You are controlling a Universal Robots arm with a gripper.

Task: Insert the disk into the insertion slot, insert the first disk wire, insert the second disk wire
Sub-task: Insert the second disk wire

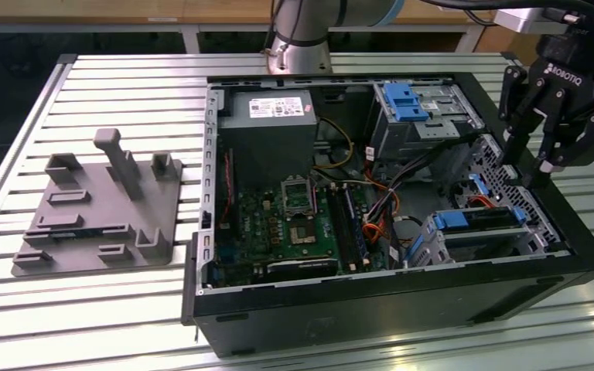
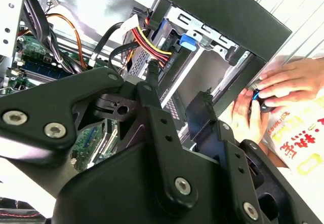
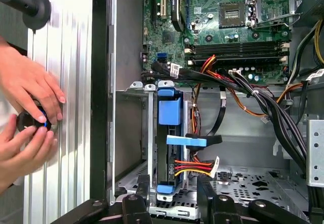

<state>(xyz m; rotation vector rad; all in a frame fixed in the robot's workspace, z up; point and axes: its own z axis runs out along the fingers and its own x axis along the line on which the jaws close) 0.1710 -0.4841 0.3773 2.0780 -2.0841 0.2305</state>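
The disk [image 1: 479,219], in its blue carrier, lies inside the insertion slot [image 1: 488,241], a grey perforated cage at the case's corner on the exterior view's right. In the first wrist view the disk [image 3: 168,133] shows edge-on in the cage [image 3: 132,133]. A blue-tipped black data wire [image 3: 186,141] and a red, yellow and black power wire [image 3: 195,167] both meet the disk's edge. My gripper [image 1: 525,171] hangs open and empty just above the cage. Its fingers [image 3: 129,203] stand apart on either side of the disk's end, and the gripper [image 2: 177,89] fills the foreground of the second wrist view.
A person's hands [image 3: 25,112] hold a small black and blue object on the slatted table beside the case wall [image 3: 98,97]. Inside the case are the motherboard [image 1: 287,224], a grey power supply [image 1: 266,108] and a taller bay with a blue latch [image 1: 413,100]. A grey fixture plate [image 1: 96,209] lies at the exterior view's left.
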